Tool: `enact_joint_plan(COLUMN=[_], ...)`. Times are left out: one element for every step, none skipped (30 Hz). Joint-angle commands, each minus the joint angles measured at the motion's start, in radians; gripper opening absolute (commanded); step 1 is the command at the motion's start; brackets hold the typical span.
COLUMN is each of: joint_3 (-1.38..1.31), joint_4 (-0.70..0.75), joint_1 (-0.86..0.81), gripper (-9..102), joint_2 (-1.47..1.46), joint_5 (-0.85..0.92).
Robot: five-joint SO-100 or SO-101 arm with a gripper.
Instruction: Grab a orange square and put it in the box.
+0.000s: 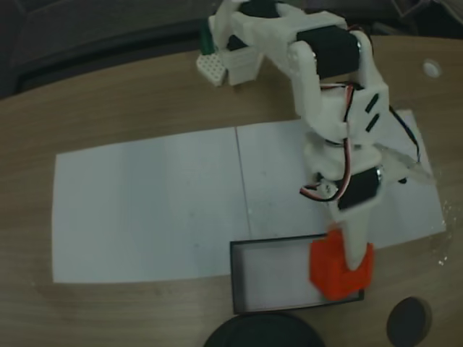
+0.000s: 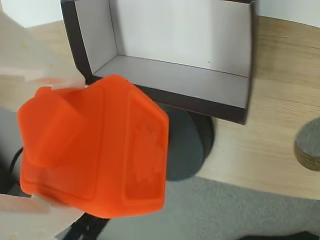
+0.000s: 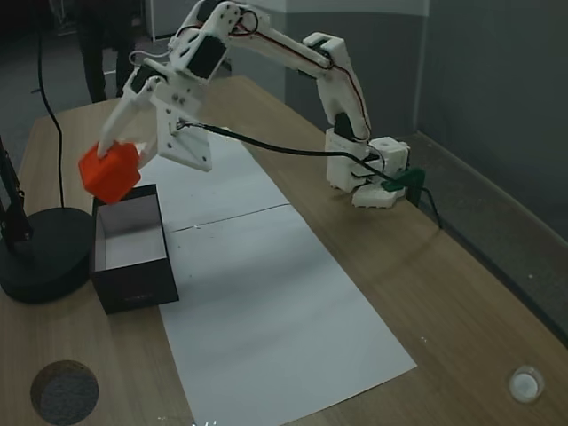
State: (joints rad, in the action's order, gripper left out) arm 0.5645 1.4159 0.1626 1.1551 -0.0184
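White gripper point(image 3: 114, 158) pinched the orange square point(image 3: 110, 172) between its fingers, holding it in the air above the far end of the box point(image 3: 133, 288).

One orange square point(image 3: 110, 171) and one box point(image 3: 133, 286) were counted. Two white paper sheets point(image 1: 145, 210) were laid side by side on one wooden table point(image 3: 461, 319). Two round black discs point(image 1: 409, 320) and one white robot arm point(image 3: 266, 44) were seen.

2 white paper sheets point(image 1: 145, 210) lie on the wooden table point(image 1: 108, 116) near 2 black discs point(image 3: 64, 391).
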Motion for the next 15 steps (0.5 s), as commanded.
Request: enact_joint_plan(joint_3=[-0.086, -0.083, -0.083, -0.086, -0.086, -0.086, -0.087, -0.087, -0.087, -0.087, -0.087, -0.089, -0.089, -0.091, -0.091], joint_4=[-0.017, -0.015, -0.011, 0.003, 0.017, 0.029, 0.044, 0.063, 0.08, 0.092, 0.101, 0.104, 0.107, 0.118, 0.129], joint_1=[-0.067, -0.084, -0.1, -0.112, -0.12, -0.124, -0.124, -0.124, -0.124, -0.121, -0.118, -0.117, -0.114, -0.112, -0.104], gripper=[13, 13, 13, 13, 13, 13, 13, 13, 13, 13, 13, 13, 13, 13, 13], joint_2=[-0.015, -0.032, -0.048, -0.063, -0.074, -0.08, -0.084, -0.084, -0.083, -0.078, -0.075, -0.074, -0.074, -0.074, -0.074], joint_5=[-0.005, -0.005, -0.005, -0.006, -0.006, -0.006, -0.006, -0.006, -0.006, -0.006, -0.006, -0.006, -0.006, -0.014, -0.028])
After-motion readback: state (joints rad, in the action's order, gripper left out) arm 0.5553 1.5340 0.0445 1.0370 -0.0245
